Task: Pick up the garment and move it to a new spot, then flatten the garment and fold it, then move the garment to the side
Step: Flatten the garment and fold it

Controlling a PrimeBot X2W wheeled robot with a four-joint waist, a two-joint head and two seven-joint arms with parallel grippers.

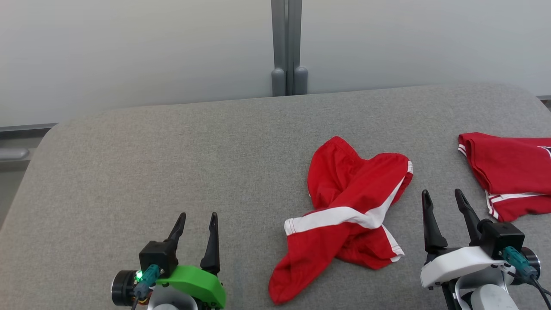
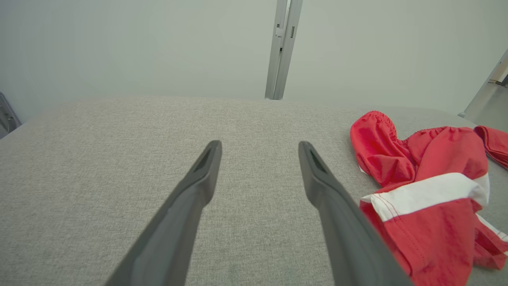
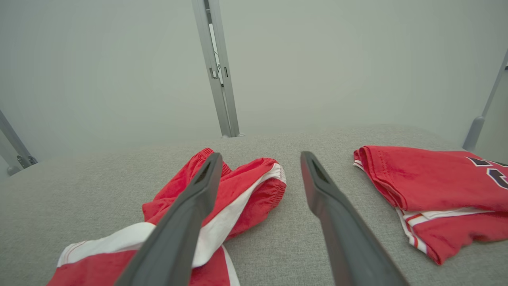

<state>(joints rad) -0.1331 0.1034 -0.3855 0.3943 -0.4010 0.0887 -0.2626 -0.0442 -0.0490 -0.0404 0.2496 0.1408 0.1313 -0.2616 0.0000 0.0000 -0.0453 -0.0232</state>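
1. Tabletop (image 1: 172, 163): grey woven covering, rounded far corners, pale wall behind.
2. Garment (image 1: 344, 202): red shorts with white side stripes, crumpled and twisted, lying right of the tabletop's centre, between the 2 end effectors and nearer the right one.
3. Folded red garment (image 1: 508, 172): white trim, at the right edge, well apart from item 2.
4. Left end effector (image 1: 198, 215): green mount, fingers spread, holding nothing, over bare tabletop.
5. Right end effector (image 1: 442, 192): white mount, fingers spread, empty, just right of the garment, not touching it.
6. Grey post (image 1: 287, 47): upright behind the far edge.

View notes: the left wrist view gives the garment's gathered elastic waistband (image 2: 373, 119). The right wrist view gives dark lettering (image 3: 488, 169) on the folded piece, with the garment lying partly behind the gripper's left finger.
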